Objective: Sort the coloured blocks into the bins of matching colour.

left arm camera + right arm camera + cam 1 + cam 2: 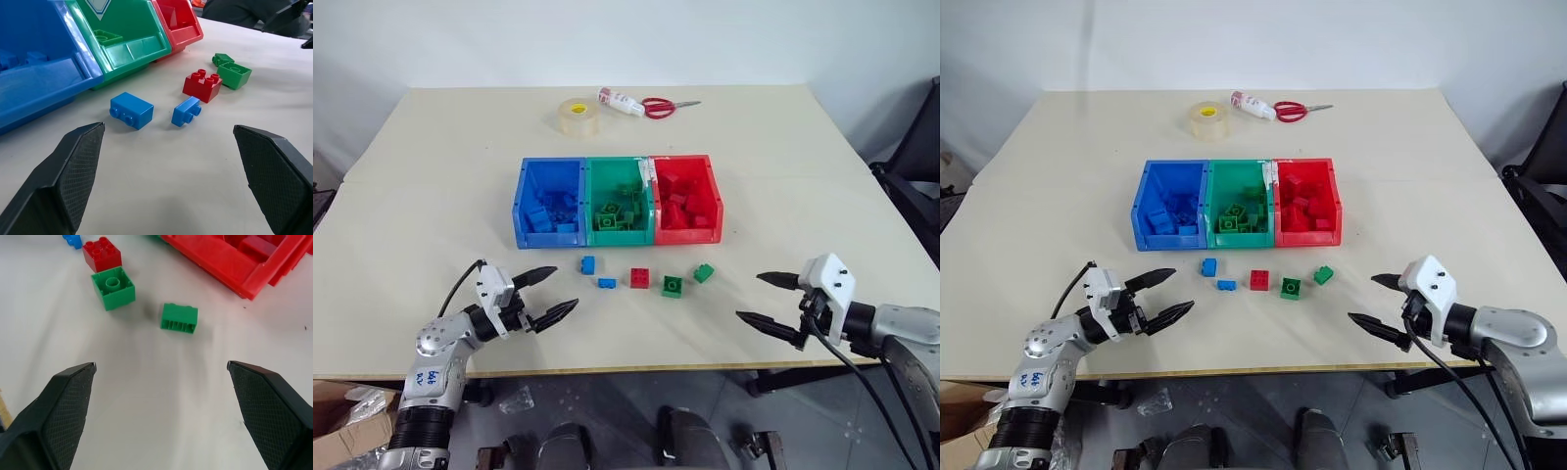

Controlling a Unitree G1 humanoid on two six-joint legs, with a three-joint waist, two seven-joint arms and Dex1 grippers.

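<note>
Three joined bins stand mid-table: blue (523,196), green (590,196) and red (714,191), each holding bricks of its own colour. In front of them lie loose blocks: two blue ones (587,263) (607,283), a red one (639,278) and two green ones (673,286) (704,273). My left gripper (548,293) hovers open near the table's front left, pointing toward the blue blocks, empty. On the front right, my right gripper (767,300) is open and empty, aimed toward the green blocks (179,318).
At the table's far edge sit a roll of clear tape (578,116), a small white bottle (620,101) and red-handled scissors (664,107). A dark chair (913,166) stands off the table's right side. Bare tabletop surrounds the bins.
</note>
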